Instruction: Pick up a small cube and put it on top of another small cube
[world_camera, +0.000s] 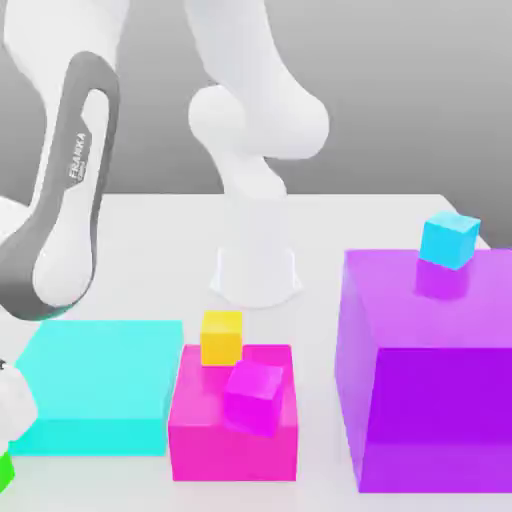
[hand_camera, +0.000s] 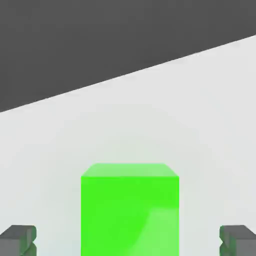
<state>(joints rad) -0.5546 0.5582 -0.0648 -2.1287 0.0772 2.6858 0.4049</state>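
Green cube (hand_camera: 130, 215) between the open gripper's (hand_camera: 128, 241) fingertips (hand_camera: 27, 241), touching neither

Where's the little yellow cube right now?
In the exterior view, the yellow cube sits at the back of the pink block, beside the magenta cube.

The green cube (world_camera: 5, 472) is cut off (mostly) by the exterior view's left edge.

Hand camera faces down (green cube (hand_camera: 130, 215) close).
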